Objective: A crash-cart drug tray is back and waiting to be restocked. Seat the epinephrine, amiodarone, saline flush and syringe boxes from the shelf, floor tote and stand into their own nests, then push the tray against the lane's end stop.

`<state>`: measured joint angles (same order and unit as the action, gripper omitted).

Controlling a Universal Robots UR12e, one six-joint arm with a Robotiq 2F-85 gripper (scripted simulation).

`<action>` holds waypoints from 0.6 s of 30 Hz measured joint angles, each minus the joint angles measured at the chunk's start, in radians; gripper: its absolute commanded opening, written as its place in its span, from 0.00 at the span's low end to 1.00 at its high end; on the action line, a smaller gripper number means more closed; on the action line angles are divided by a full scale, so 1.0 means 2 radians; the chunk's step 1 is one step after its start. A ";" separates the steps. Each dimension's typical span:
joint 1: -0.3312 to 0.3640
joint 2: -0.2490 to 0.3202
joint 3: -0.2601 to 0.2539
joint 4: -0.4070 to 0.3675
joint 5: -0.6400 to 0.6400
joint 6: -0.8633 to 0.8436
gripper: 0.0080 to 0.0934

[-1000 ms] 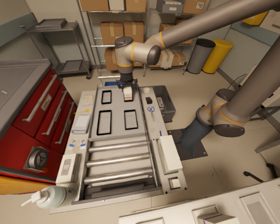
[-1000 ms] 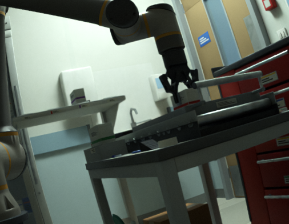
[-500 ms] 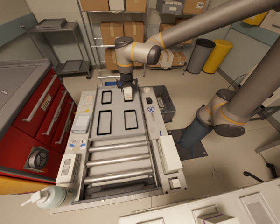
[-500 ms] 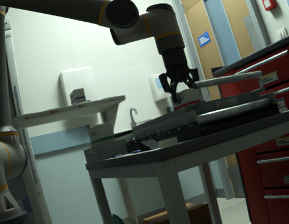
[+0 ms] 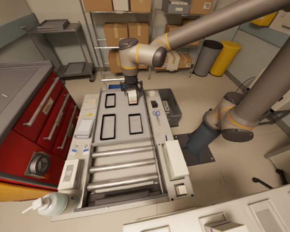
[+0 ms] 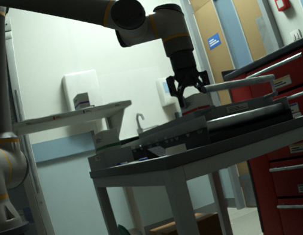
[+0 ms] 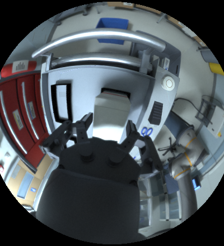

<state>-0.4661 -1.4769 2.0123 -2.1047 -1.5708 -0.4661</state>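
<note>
A white box with a red stripe (image 5: 132, 96) (image 7: 111, 111) (image 6: 195, 103) sits in the far right nest of the grey drug tray (image 5: 122, 115), which rests at the far end of the roller lane. My gripper (image 5: 131, 90) (image 7: 109, 130) (image 6: 186, 90) is directly over the box and stands open, holding nothing. The tray's three other black-rimmed nests (image 5: 107, 126) are empty. A purple-striped box (image 6: 81, 101) stands on the wall shelf. A green-striped box (image 6: 106, 140) stands on the bench's near rail.
Behind the lane stand wire racks of cardboard cartons (image 5: 126, 32) and two bins (image 5: 217, 58). A red drawer cart (image 5: 27, 117) flanks the left side. A grey floor tote (image 5: 169, 105) sits to the right. Scissors (image 5: 156, 114) and small items lie on the side rails.
</note>
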 measured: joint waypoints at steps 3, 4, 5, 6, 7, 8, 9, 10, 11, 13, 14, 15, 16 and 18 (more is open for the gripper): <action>0.000 -0.001 -0.001 0.001 0.000 0.000 0.82; 0.000 -0.001 -0.001 0.002 0.000 0.000 0.82; 0.000 -0.002 -0.002 0.003 0.000 0.000 0.82; 0.000 -0.002 -0.003 0.005 0.000 0.000 0.82; 0.000 -0.003 -0.004 0.007 0.000 0.000 0.82; 0.000 -0.004 -0.005 0.010 0.000 0.000 0.82; 0.000 -0.006 -0.007 0.012 0.000 0.000 0.82; 0.000 -0.007 -0.009 0.016 0.000 0.000 0.82; 0.000 -0.009 -0.011 0.019 0.000 0.000 0.82; 0.000 -0.013 -0.015 0.027 0.000 0.000 0.82; 0.000 -0.014 -0.018 0.032 0.000 0.000 0.82; 0.000 -0.016 -0.020 0.036 0.000 0.000 0.82; 0.000 -0.018 -0.023 0.041 0.000 0.000 0.82; 0.000 -0.022 -0.029 0.050 0.000 0.000 0.82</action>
<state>-0.4661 -1.5213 1.9545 -2.0044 -1.5708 -0.4661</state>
